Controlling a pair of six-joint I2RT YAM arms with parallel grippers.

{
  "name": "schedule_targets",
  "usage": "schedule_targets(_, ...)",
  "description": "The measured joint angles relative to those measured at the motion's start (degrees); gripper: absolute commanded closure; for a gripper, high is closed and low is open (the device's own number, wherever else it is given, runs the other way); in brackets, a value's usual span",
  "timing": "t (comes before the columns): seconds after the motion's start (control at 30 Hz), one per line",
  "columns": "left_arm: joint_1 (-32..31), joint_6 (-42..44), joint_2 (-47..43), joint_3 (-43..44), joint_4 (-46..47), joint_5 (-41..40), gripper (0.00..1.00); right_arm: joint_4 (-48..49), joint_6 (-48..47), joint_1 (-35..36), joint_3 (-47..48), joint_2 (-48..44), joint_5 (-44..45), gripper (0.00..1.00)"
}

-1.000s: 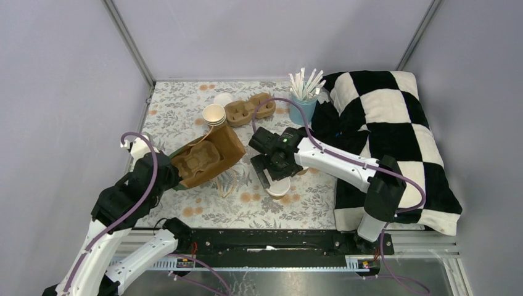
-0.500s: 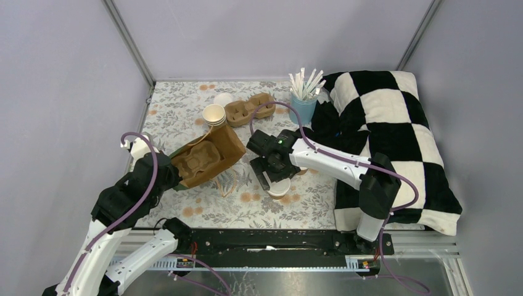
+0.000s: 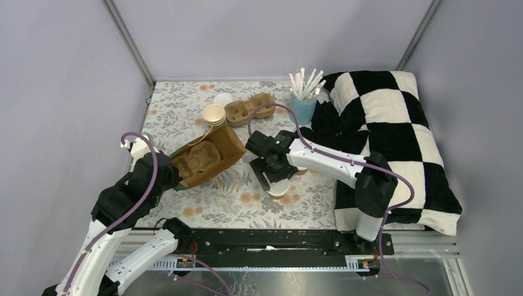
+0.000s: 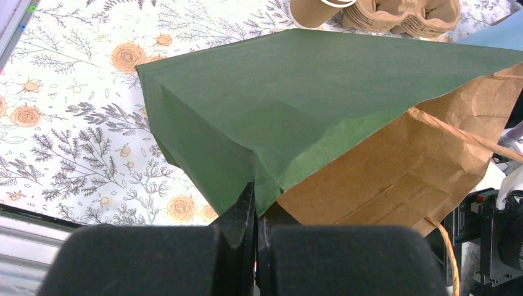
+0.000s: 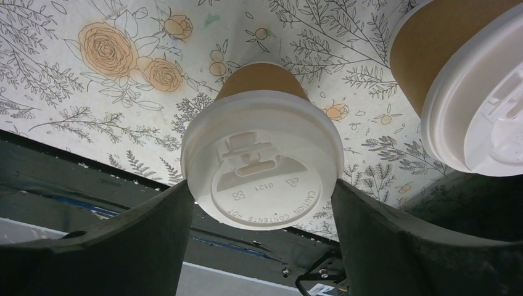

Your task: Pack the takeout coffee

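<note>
Floral cloth [image 3: 179,111]: covers the table, with plain grey walls around it.
Right gripper [image 5: 262,185]: jaws wide, one finger just beside each side of the lid [image 5: 265,166] on the near cup [image 5: 262,83].
Look: small tan kraft paper cup; round white plastic lid with embossed lettering and a sip flap.
Axis: vertical, base on the cloth, lid up towards the wrist.
Place: mid-table, nearer the arms, right of the paper bag [image 4: 296,105].
Second cup [image 5: 432,49]: alike, lidded, upright, close by but apart.
Left gripper [image 4: 256,213]: clamped on the green and brown bag's edge.
Farther back: pulp carrier [image 3: 250,109], blue cup of straws [image 3: 303,108].
</note>
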Motion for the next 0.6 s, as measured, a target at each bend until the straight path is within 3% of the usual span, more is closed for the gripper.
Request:
schedule_targets(0.07,0.00,0.00,0.00,0.00,0.02,0.00,1.00,-0.02,-0.17,-0.02,0.00,-0.02,0.02,0.26)
schedule_targets(0.4,0.00,4.72,-3.85,-4.90,6.47,6.56,1.00,0.50,-3.30,-0.04,-2.75,-3.32,1.11,0.40)
schedule_targets(0.6,0.00,11.06,-8.04,-6.73,11.78,17.09,1.00,1.70,-13.75,-0.04,-6.36,-15.54,0.37,0.41)
